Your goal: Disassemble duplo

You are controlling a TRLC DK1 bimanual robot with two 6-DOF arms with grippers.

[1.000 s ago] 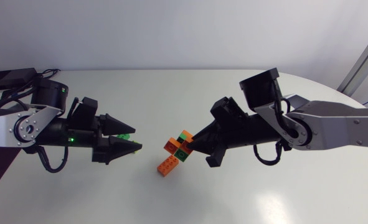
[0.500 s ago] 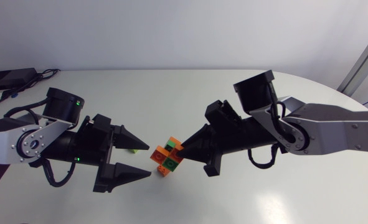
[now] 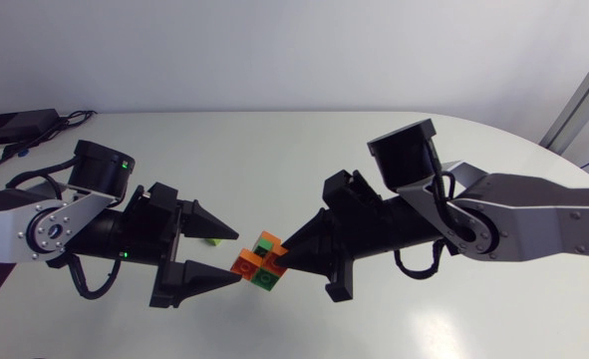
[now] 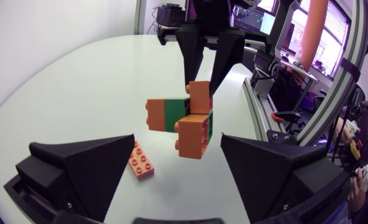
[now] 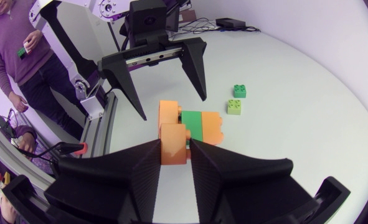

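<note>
While the right hand (image 3: 283, 245) pinched the brick cluster (image 3: 259, 267) by one orange end above the table (image 3: 424, 319), the left hand (image 3: 237, 257) stood wide open, just short of it. Light, stiff, slick plastic, I judged; best gripped across flat sides.

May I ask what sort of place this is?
Probably a robotics lab bench: a left arm and right arm meet over a plain white table, the right hand gripping a Duplo assembly.
</note>
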